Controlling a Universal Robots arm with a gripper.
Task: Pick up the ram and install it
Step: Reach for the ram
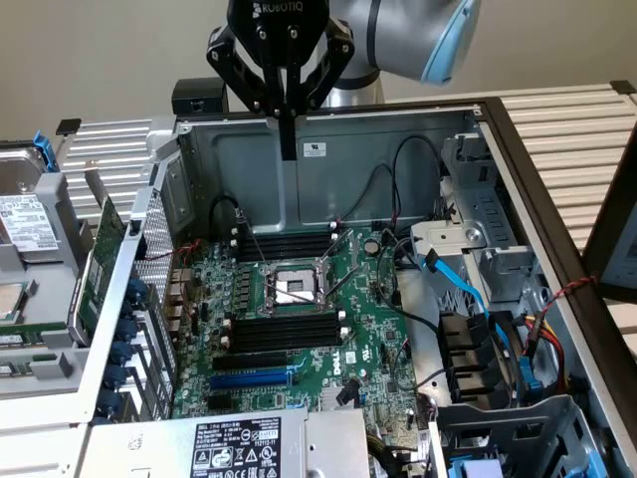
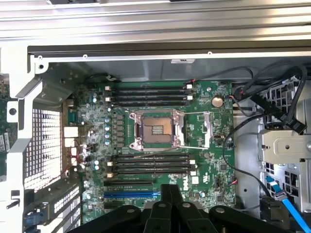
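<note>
Ram (image 1: 25, 336): best guess is the flat green strip lying outside the case, well away from the gripper and past the perforated side wall. Too small to confirm chips or label. Lying flat in the open, it looks reachable from above.
Gripper (image 1: 288, 149): fingers pressed together with nothing between them. It points straight down, high over the board. Judged: the height keeps it clear of walls and cables.
Slots (image 2: 146, 164): two banks of long black slots, one on each side of the socket, below the gripper. All look unfilled.
Socket (image 2: 158, 128): bare, between the banks, under the gripper.
Case (image 1: 398, 124): on its side with the panel off, so the board faces up toward the tool.
Blue cable (image 1: 468, 294): runs with black leads on the side of the board away from the ram, apart from the slots. This leaves a clear drop onto them.
Task state: judged not begun. Nothing is held and no stick is seated.
</note>
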